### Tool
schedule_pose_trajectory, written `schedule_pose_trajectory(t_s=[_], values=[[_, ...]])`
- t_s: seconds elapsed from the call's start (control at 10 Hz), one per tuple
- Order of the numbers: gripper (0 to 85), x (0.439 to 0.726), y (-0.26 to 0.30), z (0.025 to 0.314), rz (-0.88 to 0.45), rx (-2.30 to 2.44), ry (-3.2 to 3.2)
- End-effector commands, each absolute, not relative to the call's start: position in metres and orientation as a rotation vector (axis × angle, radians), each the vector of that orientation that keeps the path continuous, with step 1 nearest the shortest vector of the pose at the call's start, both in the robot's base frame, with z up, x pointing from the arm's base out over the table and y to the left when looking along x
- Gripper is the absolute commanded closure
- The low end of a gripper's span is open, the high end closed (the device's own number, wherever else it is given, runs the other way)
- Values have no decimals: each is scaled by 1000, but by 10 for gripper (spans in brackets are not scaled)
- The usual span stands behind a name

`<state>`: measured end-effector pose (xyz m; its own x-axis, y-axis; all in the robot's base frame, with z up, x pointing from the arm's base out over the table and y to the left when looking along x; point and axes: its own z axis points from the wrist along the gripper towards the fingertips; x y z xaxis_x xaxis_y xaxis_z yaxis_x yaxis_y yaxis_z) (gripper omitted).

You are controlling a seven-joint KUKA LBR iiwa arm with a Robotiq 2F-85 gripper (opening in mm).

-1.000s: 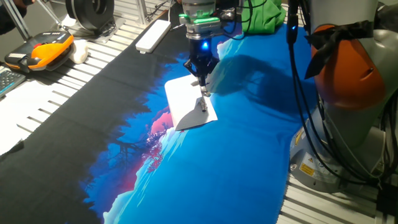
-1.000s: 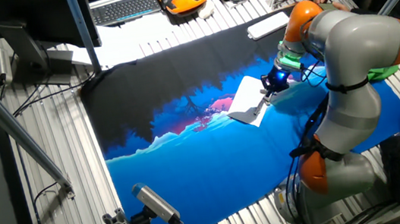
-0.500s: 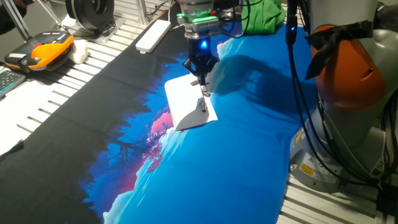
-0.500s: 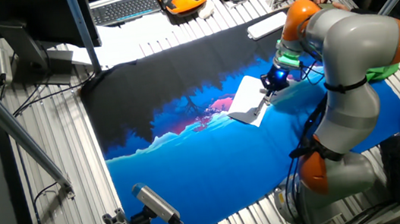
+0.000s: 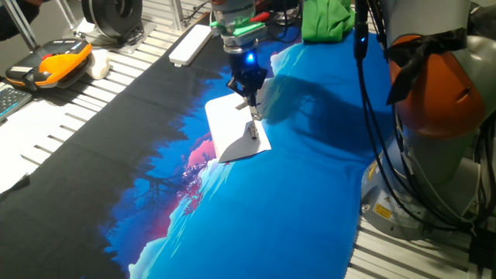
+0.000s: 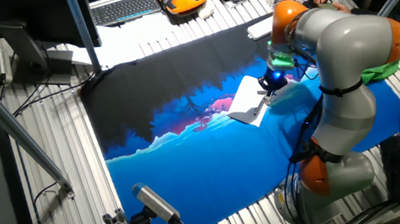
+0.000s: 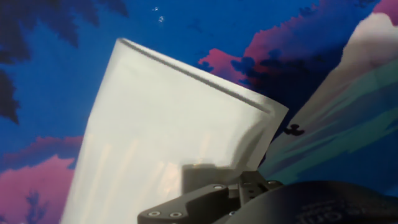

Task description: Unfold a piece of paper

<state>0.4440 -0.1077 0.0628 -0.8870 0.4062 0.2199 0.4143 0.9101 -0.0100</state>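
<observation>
Pinching the piece of paper [image 5: 236, 125] at its edge, hand [image 5: 253, 118] clenched on it; sheet could tear or slip out if pulled too hard.

I count one piece of paper [image 5: 232, 124] under my one gripper [image 5: 249, 99], on one printed blue cloth [image 5: 310, 170]. Beyond it: one white plastic bar [image 5: 191, 44], one orange-and-black handset [image 5: 54, 62], one keyboard [image 6: 124, 8], one green cloth [image 5: 327, 18].

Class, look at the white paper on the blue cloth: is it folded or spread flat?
Still folded: the piece of paper shows a doubled flap at its near corner, lifted off the cloth.
</observation>
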Motion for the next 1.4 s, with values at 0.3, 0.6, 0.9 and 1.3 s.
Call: schedule_pose_trajectory(t_s=[0.3, 0.6, 0.9, 1.3], values=[[850, 444, -108, 63, -42, -537, -2854], [850, 444, -108, 63, -18, -508, -2850], [850, 444, -108, 63, -13, -467, -2850], [850, 444, -108, 63, -98, -508, -2832]])
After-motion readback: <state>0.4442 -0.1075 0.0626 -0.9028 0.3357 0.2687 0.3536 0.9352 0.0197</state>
